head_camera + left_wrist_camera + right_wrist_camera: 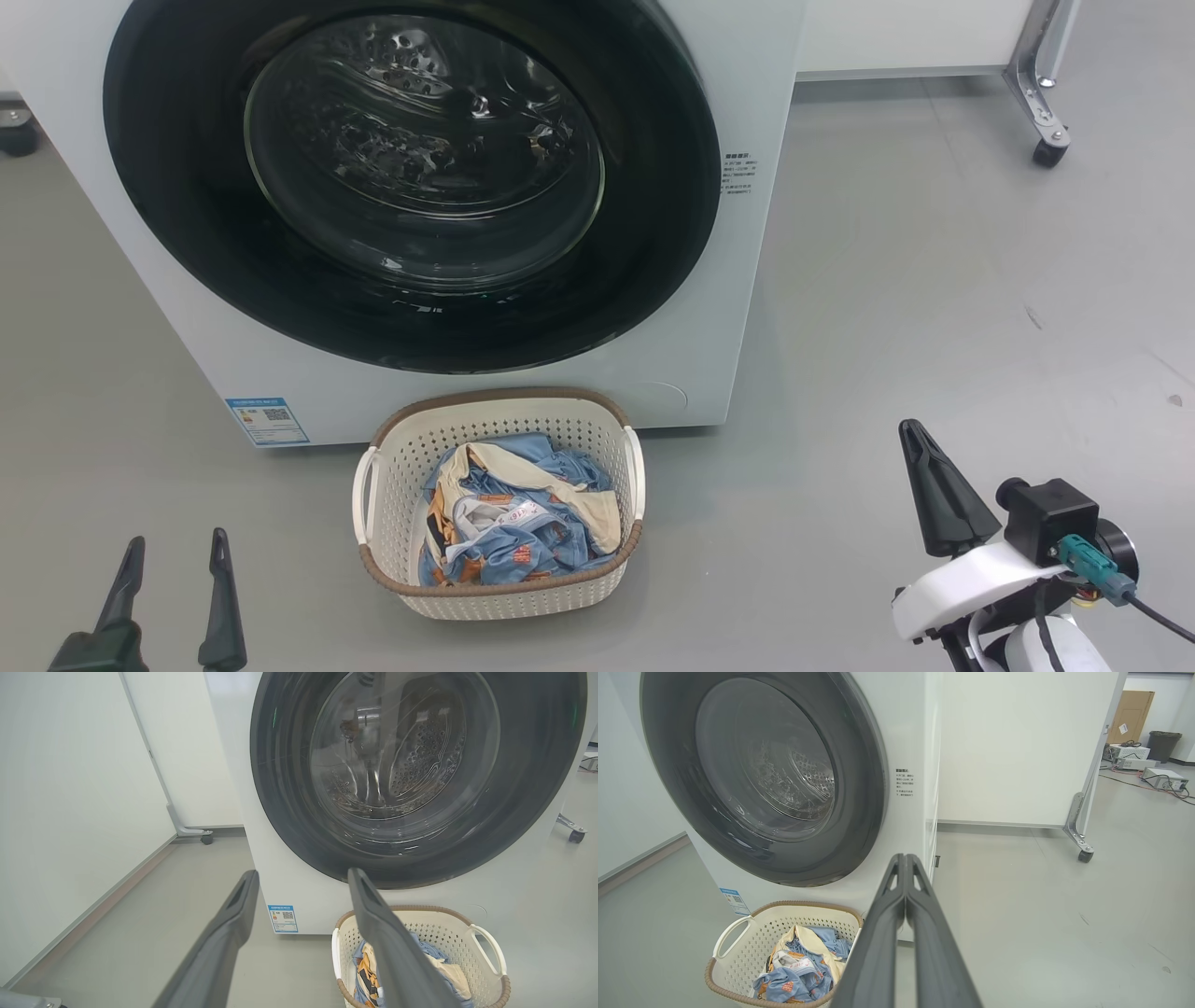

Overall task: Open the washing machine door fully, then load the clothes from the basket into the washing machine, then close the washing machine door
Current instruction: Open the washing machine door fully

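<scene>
Starting from the right pincer point(917, 439), which is clenched on nothing low at the right, the washing machine door point(411, 177) lies ahead, higher and to the left, shut flat against the washing machine point(747, 308); being round, it has no long axis, and I judge its right edge nearer to this arm than to the left pincer point(177, 543), which stands released at the lower left. Between both pincers, on the floor point(887, 280) just before the machine, sits the basket point(495, 399) with the clothes point(523, 523) inside; I count two pincers, one door, one machine, one basket, and one heap of clothes whose pieces I cannot count.
</scene>
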You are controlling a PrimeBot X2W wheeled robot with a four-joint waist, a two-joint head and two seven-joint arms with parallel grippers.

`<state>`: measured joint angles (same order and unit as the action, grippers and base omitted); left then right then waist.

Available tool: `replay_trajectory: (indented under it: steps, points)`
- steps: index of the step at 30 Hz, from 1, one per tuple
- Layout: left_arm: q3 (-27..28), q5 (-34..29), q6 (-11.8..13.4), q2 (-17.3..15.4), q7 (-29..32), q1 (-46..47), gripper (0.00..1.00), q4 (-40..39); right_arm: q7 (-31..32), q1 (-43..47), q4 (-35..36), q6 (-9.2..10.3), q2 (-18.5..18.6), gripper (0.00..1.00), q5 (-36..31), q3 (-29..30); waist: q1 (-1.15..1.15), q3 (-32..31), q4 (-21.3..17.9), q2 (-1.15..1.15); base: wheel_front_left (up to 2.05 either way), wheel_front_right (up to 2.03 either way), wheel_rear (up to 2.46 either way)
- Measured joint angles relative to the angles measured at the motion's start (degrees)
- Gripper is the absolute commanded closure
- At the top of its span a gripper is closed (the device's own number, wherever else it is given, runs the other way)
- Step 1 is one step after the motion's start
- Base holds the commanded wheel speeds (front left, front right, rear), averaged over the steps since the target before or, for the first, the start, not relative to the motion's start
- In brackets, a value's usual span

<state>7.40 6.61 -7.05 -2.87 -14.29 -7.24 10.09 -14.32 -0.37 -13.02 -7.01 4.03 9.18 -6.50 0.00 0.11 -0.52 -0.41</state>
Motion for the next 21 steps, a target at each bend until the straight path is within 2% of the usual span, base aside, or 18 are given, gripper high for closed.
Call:
replay_trajectory:
  steps: [5,9,17,21]
  points:
    - [0.00,0.00,-0.04,0.02,0.00,0.00,0.00,0.00,0.00,0.00,-0.15,0.00,-0.24,1.00,1.63,0.42,0.00,0.11,-0.11,0.00,0.00,0.00,0.00]
    - [0.00,-0.01,-0.07,0.03,0.00,-0.01,0.00,-0.10,0.00,0.02,-0.62,0.00,-0.92,1.00,6.54,2.66,0.00,0.33,-0.21,0.00,0.00,0.00,0.00]
    - [-0.20,-0.01,-0.07,0.10,0.00,-0.03,0.00,-1.10,-0.01,0.46,-4.48,0.01,-2.07,1.00,26.29,8.59,0.00,1.61,-0.33,0.00,0.00,0.00,0.00]
    - [-0.74,-0.03,-0.07,0.11,-0.01,-0.03,0.00,-1.75,-0.01,-0.53,-5.65,0.01,-2.00,1.00,42.18,9.69,0.00,2.99,-0.27,0.00,0.00,0.00,0.00]
